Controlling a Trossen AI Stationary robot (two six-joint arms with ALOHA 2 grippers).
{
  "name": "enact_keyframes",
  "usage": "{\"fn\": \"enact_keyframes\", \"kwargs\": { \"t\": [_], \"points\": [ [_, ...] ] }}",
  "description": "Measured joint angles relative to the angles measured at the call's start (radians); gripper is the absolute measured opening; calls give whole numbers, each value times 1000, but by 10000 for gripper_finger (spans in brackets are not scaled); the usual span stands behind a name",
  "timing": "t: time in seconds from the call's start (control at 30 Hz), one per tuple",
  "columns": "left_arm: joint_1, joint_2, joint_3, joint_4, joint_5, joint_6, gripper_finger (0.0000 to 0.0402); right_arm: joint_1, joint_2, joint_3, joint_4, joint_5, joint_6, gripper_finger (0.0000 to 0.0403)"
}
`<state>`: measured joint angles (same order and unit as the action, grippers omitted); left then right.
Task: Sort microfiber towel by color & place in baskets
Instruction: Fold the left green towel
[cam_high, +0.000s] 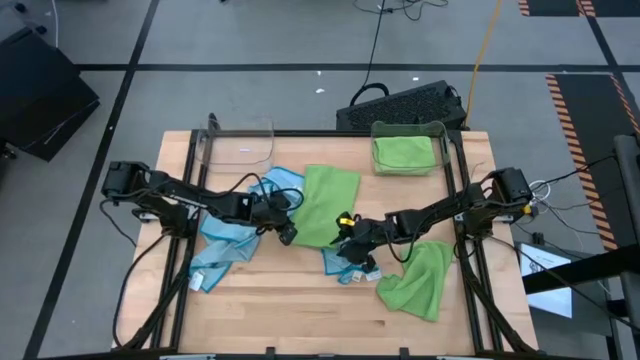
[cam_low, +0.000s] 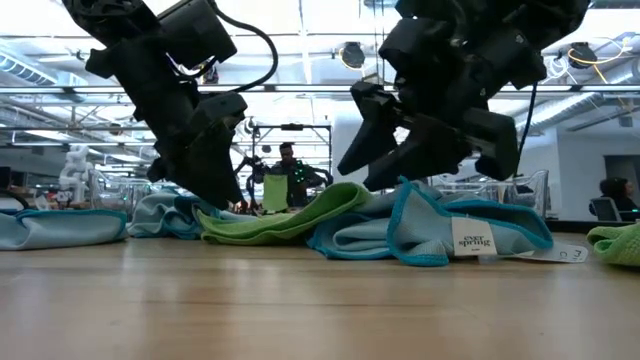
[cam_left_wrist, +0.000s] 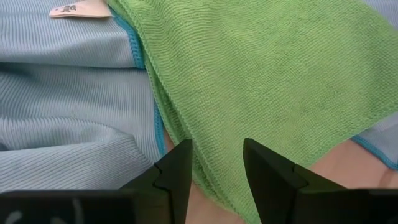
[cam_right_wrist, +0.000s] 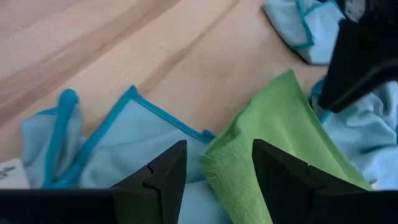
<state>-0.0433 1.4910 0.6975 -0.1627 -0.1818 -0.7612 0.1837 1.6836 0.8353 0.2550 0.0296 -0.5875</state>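
Towels lie loose across the middle of the table (cam_high: 300, 310) — a flat green towel (cam_high: 330, 205) at centre, blue towels (cam_high: 225, 245) toward the left edge, a small blue towel (cam_high: 350, 265) just before the right gripper, and a crumpled green towel (cam_high: 420, 280) near the front right corner. Two clear baskets sit along the far edge: the left basket (cam_high: 240, 145) looks empty, the right basket (cam_high: 408, 150) already holds a folded green one.

Your left gripper (cam_left_wrist: 214, 168) hovers at the flat green towel's left edge, fingers apart, nothing held. Your right gripper (cam_right_wrist: 217, 171) sits at the same towel's near right corner, fingers also apart and empty.

Judged step: the pick of the centre green towel — not yet gripped. Next you'd lower one gripper onto a single green edge, clear of the blue cloth beneath, then close and carry it to the right basket.
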Motion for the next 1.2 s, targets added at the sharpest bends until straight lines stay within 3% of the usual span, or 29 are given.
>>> {"fn": "enact_keyframes", "kwargs": {
  "t": [0.33,0.5,0.9,1.2],
  "points": [
    [0,0,0,2,0,-2,145,-5,63,-2,42,-3,19,227],
    [0,0,0,2,0,-4,145,-7,99,-2,137,53,-40,226],
    [0,0,0,7,0,-12,145,-19,99,-2,113,77,-65,154],
    [0,0,0,6,0,-3,145,-18,99,-2,152,73,-80,57]
  ]
}}
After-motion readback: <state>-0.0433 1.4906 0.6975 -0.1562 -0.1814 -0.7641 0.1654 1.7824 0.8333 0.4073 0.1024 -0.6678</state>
